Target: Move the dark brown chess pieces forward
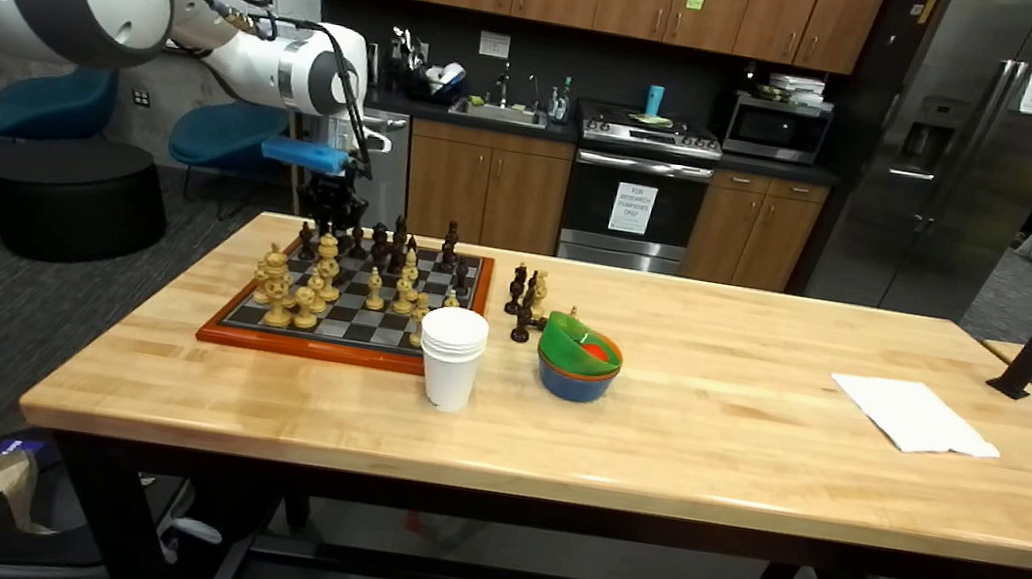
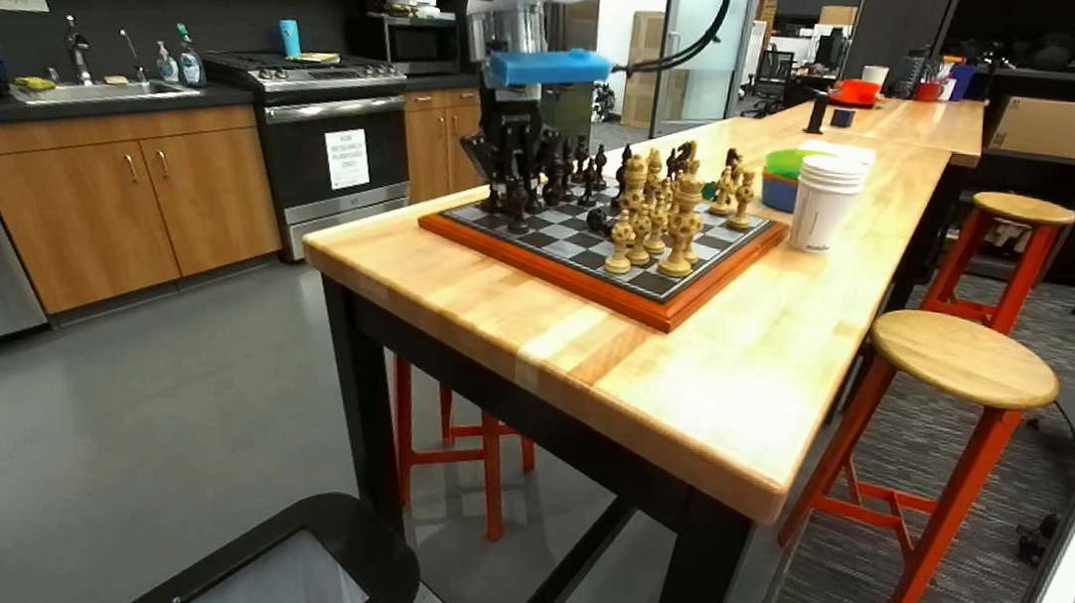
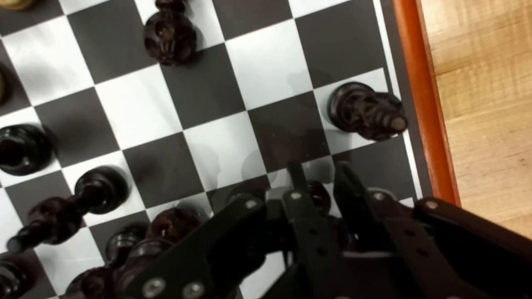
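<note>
Several dark brown chess pieces (image 3: 102, 189) are standing upright on the chessboard (image 3: 137, 106); in an exterior view one dark piece (image 2: 598, 220) is lying, long axis level. At one o'clock from the Robotiq gripper (image 3: 319, 168) in the wrist view, an upright piece (image 3: 368, 111) is pointing its tip toward four. The fingers (image 3: 350, 195) are standing slightly apart; whether they are clasping the dark figure (image 3: 321, 198) between them is unclear.

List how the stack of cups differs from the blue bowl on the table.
Colour: the stack of cups is white, unlike the blue bowl.
Shape: the stack is tall and narrow; the blue bowl is low and wider.
Nesting: the stack is of white cups only, while the blue bowl has a tilted green bowl nested over it.
Shared: both stand upright on the table, beside the chessboard.
</note>
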Motion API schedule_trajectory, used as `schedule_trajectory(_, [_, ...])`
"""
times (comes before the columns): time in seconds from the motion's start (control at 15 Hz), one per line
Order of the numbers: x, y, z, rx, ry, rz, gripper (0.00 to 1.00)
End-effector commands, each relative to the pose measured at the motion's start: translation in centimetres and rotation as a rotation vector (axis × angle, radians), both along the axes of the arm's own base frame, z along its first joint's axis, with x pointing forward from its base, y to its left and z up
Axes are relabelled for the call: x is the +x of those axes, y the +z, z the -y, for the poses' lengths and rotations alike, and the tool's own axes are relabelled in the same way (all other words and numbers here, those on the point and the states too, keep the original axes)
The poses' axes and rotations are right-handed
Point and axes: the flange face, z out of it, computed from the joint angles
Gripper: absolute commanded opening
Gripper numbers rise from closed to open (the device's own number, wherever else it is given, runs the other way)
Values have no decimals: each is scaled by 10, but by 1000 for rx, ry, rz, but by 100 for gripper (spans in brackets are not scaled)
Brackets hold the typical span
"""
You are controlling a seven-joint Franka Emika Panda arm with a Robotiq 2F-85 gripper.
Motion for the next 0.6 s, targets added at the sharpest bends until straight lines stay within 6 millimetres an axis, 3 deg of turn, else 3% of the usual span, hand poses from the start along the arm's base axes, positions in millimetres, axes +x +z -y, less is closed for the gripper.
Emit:
schedule_trajectory(0.0, [1,3,-1,-13,14,-2,0])
schedule_trajectory(0.53, [-13,2,0,-13,-2,-18,0])
